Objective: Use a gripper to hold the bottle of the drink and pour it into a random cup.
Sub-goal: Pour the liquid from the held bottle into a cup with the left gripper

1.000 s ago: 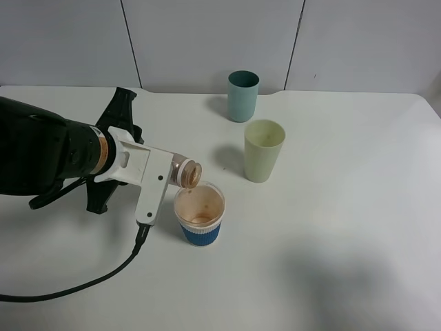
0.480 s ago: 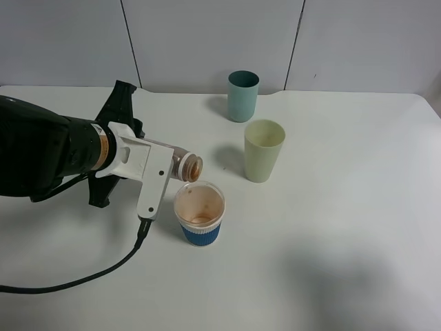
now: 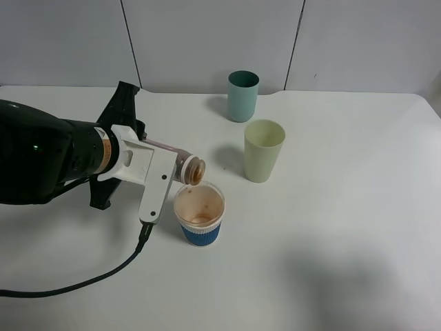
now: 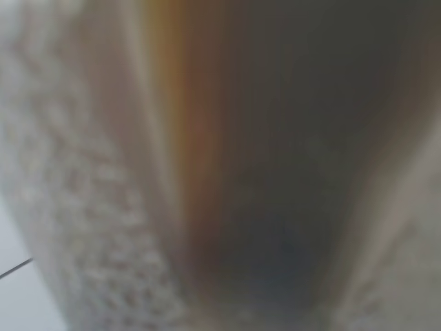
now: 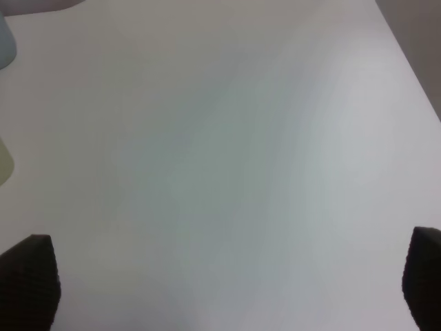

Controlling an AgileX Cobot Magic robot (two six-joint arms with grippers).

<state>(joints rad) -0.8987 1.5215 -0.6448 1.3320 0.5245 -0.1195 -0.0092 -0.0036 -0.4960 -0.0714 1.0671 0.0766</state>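
My left gripper point(image 3: 160, 169), a white jaw piece on a bulky black body, is shut on the bottle of the drink point(image 3: 185, 167). The bottle lies almost on its side, with its brown-stained open mouth just above the far rim of the cup point(image 3: 200, 214). The cup has a blue ribbed sleeve and a brown-stained inside, and stands upright at the table's middle. The left wrist view shows only a blurred close-up of the bottle point(image 4: 262, 172). My right gripper point(image 5: 226, 283) is open and empty over bare white table; it does not show in the exterior view.
A taller pale green cup point(image 3: 263, 150) stands right of and behind the blue cup. A teal cup point(image 3: 242, 95) stands further back near the wall. A black cable point(image 3: 83, 284) trails from the left gripper across the table's front left.
My left gripper with the bottle has shifted slightly to the right and back. The bottle's mouth stays over the cup's far rim. The cups have not moved.
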